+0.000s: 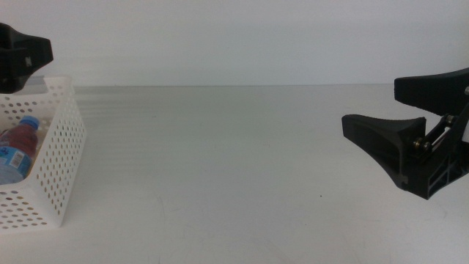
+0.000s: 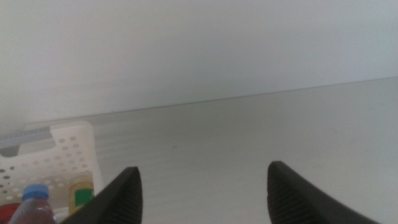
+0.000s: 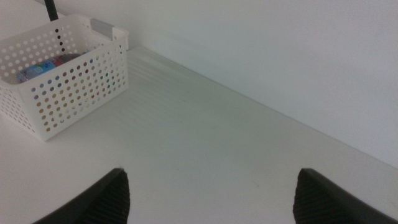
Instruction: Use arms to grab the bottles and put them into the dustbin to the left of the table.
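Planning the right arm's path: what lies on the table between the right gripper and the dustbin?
Nothing: in the middle view only bare table stretches from the right gripper to the dustbin; the right wrist view agrees.

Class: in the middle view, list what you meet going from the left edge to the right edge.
Left tool → blue-capped bottle in the dustbin → dustbin's perforated wall → bare table → right tool, jaws open.

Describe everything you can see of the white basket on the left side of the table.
The dustbin is a white rectangular plastic basket whose walls are perforated with rows of round holes, with a grey handle slot on one end wall. It stands upright on the table at its left side. Inside lies a blue-capped bottle with a reddish body, and a green-and-yellow item shows beside it. Nothing grips the basket; the left gripper hovers above it.
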Motion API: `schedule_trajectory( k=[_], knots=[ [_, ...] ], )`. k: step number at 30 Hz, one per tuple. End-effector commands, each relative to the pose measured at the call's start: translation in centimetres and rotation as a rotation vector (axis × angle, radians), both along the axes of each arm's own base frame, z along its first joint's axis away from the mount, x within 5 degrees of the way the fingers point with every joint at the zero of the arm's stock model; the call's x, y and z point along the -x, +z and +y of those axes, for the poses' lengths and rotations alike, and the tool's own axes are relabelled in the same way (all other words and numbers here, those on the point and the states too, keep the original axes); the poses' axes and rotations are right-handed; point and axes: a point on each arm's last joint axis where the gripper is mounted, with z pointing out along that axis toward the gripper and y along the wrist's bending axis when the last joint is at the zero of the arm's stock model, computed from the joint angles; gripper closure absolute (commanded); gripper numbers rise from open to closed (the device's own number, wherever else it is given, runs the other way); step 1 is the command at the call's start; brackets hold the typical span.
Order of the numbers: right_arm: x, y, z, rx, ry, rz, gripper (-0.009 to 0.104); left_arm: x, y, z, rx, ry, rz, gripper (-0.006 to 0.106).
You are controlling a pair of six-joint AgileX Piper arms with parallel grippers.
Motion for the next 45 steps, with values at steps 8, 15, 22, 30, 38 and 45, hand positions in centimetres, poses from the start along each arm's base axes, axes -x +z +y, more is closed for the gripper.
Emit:
schedule_trajectory(
  k=[8,15,22,30,38,45],
  knots=[
    [-0.5,1.1,0.3,-0.036,-0.001,-0.063,0.024,-0.3,1.3,0.0,0.043,0.016,-0.078,0.039],
    [-0.9,1.6,-0.1,-0.071,-0.032,-0.115,0.024,1.5,0.8,0.5,0.044,0.050,-0.208,0.039],
    [-2.3,1.6,-2.3,-0.134,-0.173,-0.205,0.024,4.9,-3.8,1.1,0.049,0.074,-0.247,0.039],
    [0.2,-4.3,-6.4,-0.094,-0.341,-0.147,0.024,9.8,-9.8,1.5,0.045,0.074,-0.272,0.039],
    [6.0,-8.6,-9.7,-0.130,-0.496,-0.276,0.024,12.2,-16.5,1.9,0.005,0.076,-0.286,0.039],
    [8.1,-12.5,-10.4,-0.196,-0.574,-0.298,0.024,12.3,-19.9,2.0,-0.016,0.083,-0.291,0.039]
  ],
)
